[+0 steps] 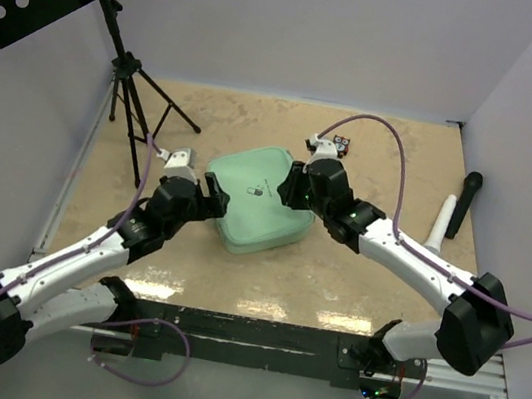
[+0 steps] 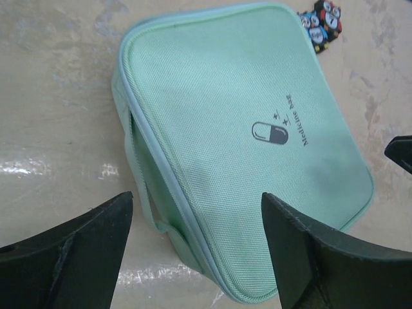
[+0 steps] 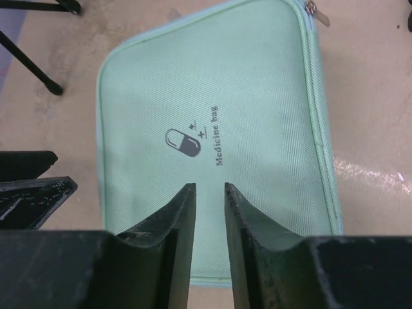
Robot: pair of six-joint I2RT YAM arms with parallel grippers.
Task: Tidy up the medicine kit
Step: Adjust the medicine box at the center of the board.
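Black fingers of the left gripper [image 2: 196, 199] fill the foreground of its wrist view, spread wide and holding nothing. Between them lies a corner of the medicine kit [image 2: 225, 96], a mint-green rounded-rectangular fabric zip case, closed and flat on the tan mottled table [image 2: 51, 96]. The right gripper [image 3: 208, 188] hangs over the lid with its fingers almost together, a thin slit between them and nothing in it; whether they touch the fabric cannot be told.

Only the left wrist view shows the green side strap [image 2: 145, 193]; a small owl-patterned object [image 2: 322, 22] lies beyond the far corner. Only the right wrist view shows the zip pull [image 3: 311, 8]. From above, the case sits mid-table between both grippers, with a black tripod stand [image 1: 130, 97] at far left.
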